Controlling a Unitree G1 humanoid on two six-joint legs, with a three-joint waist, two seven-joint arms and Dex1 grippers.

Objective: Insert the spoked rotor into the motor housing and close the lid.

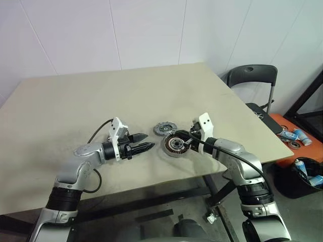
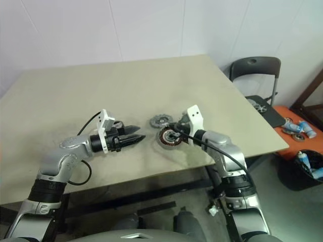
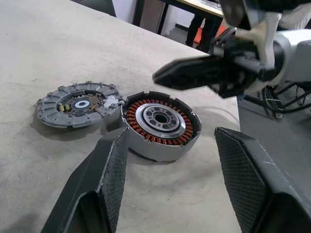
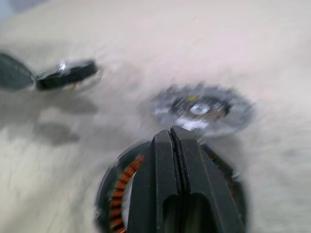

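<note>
1. The left gripper hovers over the table with its fingers spread apart, holding nothing.
2. The motor housing lies flat on the table just ahead of that gripper's fingertips, copper windings facing up.
3. The right gripper has its fingers pressed together, empty, its tip poised right above the housing.
4. The lid rests just beyond the housing, their edges touching.
5. No separate spoked rotor lies on the table.
</note>
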